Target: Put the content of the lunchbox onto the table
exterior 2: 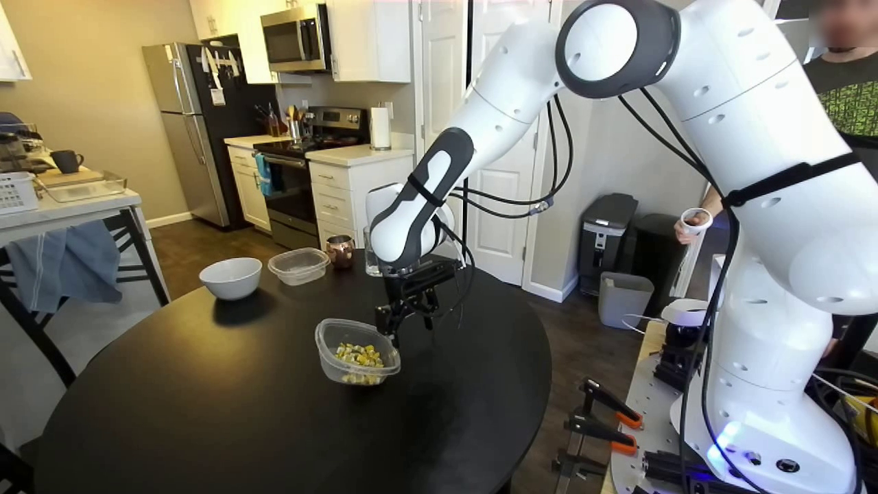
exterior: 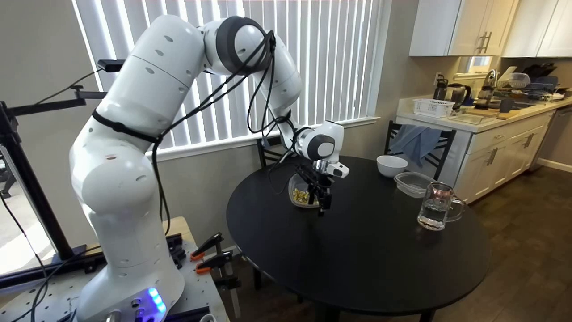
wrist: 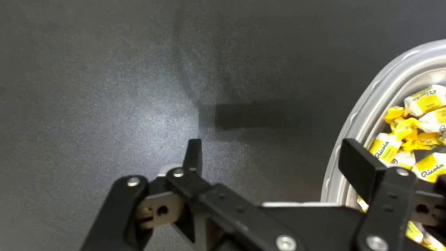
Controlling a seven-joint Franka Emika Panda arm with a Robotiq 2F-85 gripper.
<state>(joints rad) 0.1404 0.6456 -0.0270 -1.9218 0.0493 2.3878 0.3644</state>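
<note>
at the wrist view's right edge, the wrapped candies (wrist: 407, 136) are sitting in the lunchbox (wrist: 369, 104). along the bottom, i am seeing the gripper (wrist: 271, 140) spread wide above the table (wrist: 261, 52).

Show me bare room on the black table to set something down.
Widest: the side of the table away from the window blinds, bordered by its edge, the glass mug and the open gripper. Another patch lies between the white bowl and the lunchbox. Crowded: lunchbox and gripper, close together; also white bowl, other clear container, copper mug and glass mug.
</note>
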